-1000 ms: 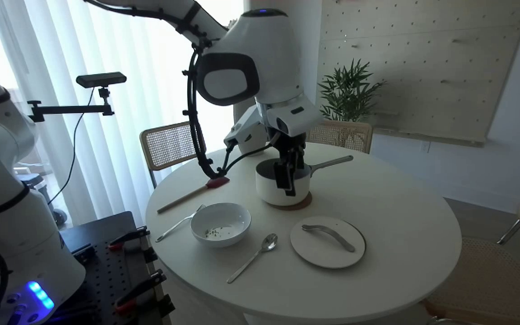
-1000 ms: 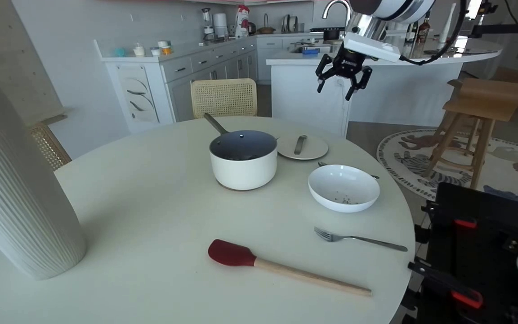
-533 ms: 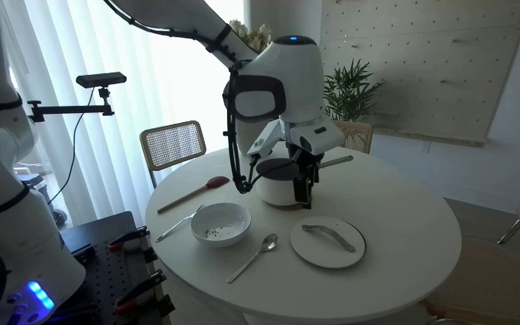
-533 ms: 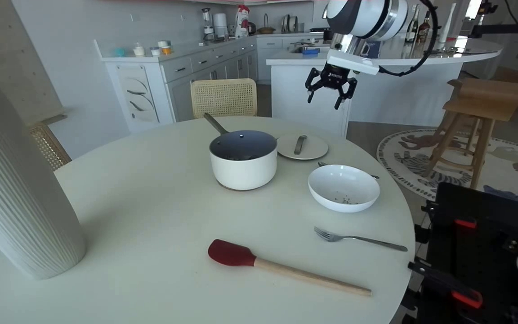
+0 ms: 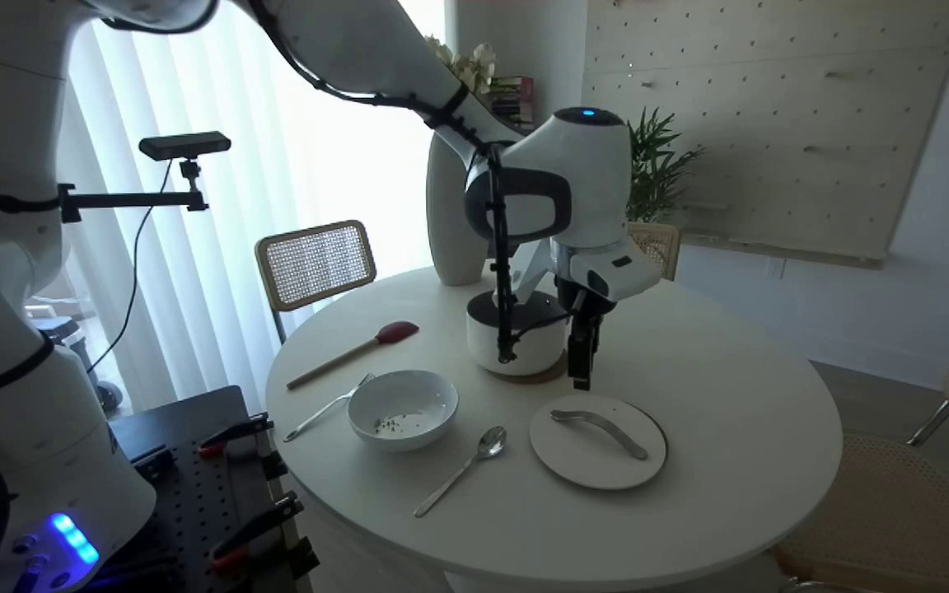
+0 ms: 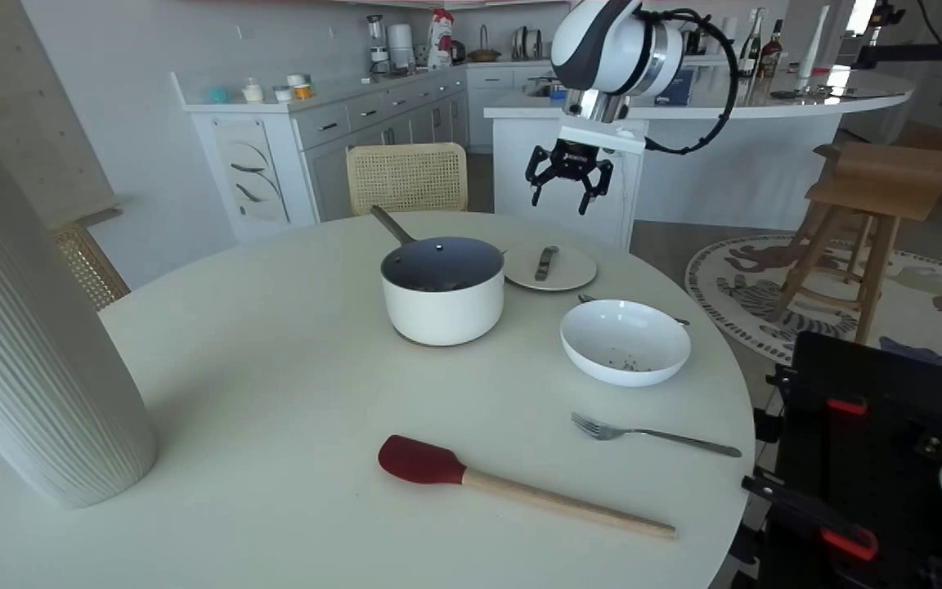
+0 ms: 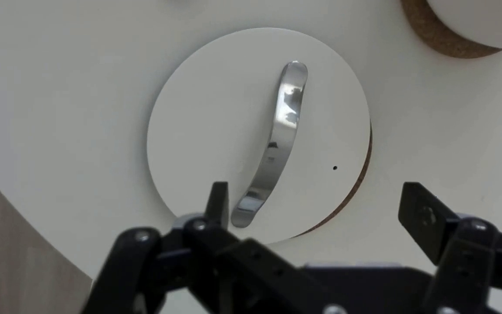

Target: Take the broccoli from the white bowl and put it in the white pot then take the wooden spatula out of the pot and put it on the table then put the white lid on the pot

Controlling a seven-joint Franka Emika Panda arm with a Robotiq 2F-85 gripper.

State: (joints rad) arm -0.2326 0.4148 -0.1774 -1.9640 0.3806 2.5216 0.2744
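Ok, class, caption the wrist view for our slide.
The gripper hangs open near the white lid, whose curved metal handle is ungrasped; a brown mat shows top right.

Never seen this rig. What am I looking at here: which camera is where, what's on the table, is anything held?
It's a white robot arm ending in a black two-fingered gripper. Two views come from cameras outside the robot, each facing the round table from a different place. The third comes from a camera on the wrist, looking down past the gripper at the white lid. The table also carries the white pot, the white bowl with small bits inside, the red-headed wooden spatula, a fork, a spoon and a tall white vase. Nothing is held: the gripper hangs open above the table, near the lid.
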